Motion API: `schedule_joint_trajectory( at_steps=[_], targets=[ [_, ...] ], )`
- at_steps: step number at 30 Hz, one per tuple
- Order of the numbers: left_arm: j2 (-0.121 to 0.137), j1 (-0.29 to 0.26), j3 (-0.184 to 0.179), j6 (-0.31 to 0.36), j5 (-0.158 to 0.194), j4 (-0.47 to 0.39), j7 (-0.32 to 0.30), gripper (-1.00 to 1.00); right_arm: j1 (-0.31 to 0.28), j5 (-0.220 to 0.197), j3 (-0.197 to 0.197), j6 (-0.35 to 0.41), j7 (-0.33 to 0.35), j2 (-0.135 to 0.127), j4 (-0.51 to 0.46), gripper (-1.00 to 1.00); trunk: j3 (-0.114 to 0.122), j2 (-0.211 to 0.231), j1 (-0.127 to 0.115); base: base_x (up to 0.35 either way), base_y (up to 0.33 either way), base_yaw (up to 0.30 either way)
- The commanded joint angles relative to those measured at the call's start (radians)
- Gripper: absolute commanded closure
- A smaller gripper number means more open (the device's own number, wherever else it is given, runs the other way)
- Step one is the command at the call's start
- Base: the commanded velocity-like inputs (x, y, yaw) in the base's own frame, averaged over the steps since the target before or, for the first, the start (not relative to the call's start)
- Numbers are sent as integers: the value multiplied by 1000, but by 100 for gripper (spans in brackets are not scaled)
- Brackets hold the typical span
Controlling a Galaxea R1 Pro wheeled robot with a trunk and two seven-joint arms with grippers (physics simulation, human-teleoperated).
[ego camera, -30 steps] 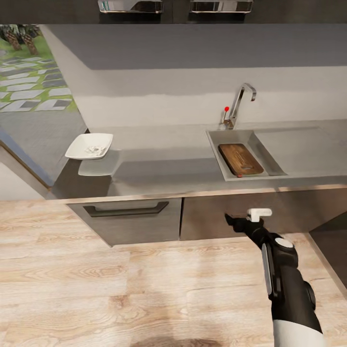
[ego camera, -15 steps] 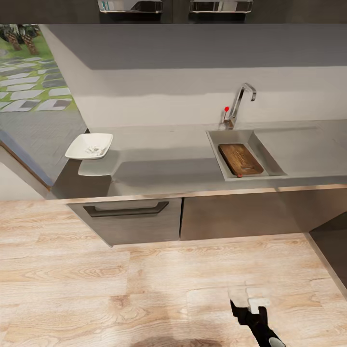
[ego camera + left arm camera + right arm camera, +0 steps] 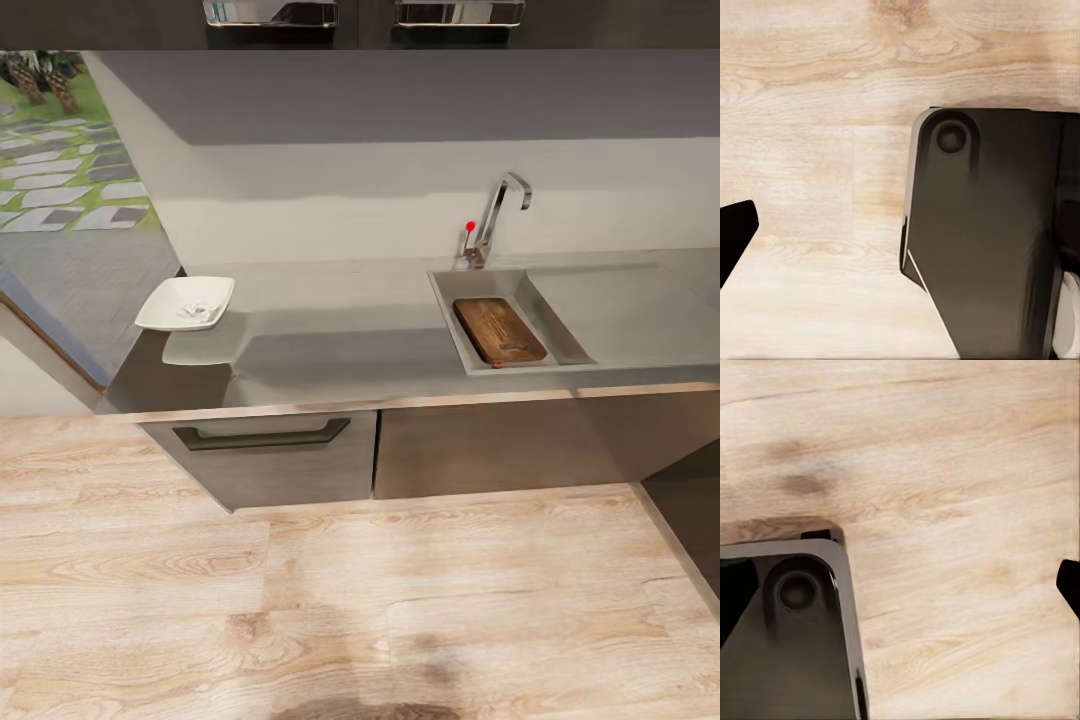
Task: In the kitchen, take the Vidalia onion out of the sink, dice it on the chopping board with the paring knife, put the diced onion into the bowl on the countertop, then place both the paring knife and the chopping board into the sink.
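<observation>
Grippers first: of the left gripper, 2 dark fingertips jut in at opposite edges of the left wrist view, and of the right gripper, 2 dark fingertips show at opposite edges of the right wrist view; with both fingers visible wide apart on each, I can tell that both claws are spread, and nothing shows in their grasp. Both wrist cameras look down at pale wood-plank floor (image 3: 300,600), with a dark rounded part of the robot's base (image 3: 990,225) below them.

From the head view, the floor fills the foreground. Beyond it runs the glossy grey countertop (image 3: 340,350) over grey cabinets, 1 drawer with a dark bar handle (image 3: 262,436). Set into the worktop toward the right is the sink (image 3: 447,288), its flat drainboard (image 3: 620,310) stretching further right. An angular chrome tap (image 3: 497,215) with a red knob (image 3: 470,226) stands behind the basin. Inside the basin lies the chopping board (image 3: 498,330), flat, slot handle toward the front. At the board's front edge a small orange-red bit (image 3: 497,366) peeks out, too small to identify. Well apart, on the counter's left end, sits the white bowl (image 3: 186,303) with pale pieces (image 3: 196,311) inside.
</observation>
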Motion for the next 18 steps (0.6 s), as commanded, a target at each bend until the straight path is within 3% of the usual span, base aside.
schedule_joint_trajectory(
  at_steps=[1,4,8,18],
  targets=[
    [-1,1,1,-1,2,1,0,-100,0,-6,-8,-4,-20,-2,-6,-100,-1,-2,1,0,0,0],
    [-2,1,1,-1,2,5,1,-100,2,-36,-16,-7,-34,0,-64,-100,0,-2,1,0,0,-56],
    [-2,1,2,-2,2,15,1,-100,3,-45,-18,-9,-38,10,-124,-100,5,-2,1,0,0,-107],
    [-2,1,1,-6,1,24,2,-100,4,-47,-17,-9,-39,17,-138,-100,20,-2,1,0,0,-56]
  ],
)
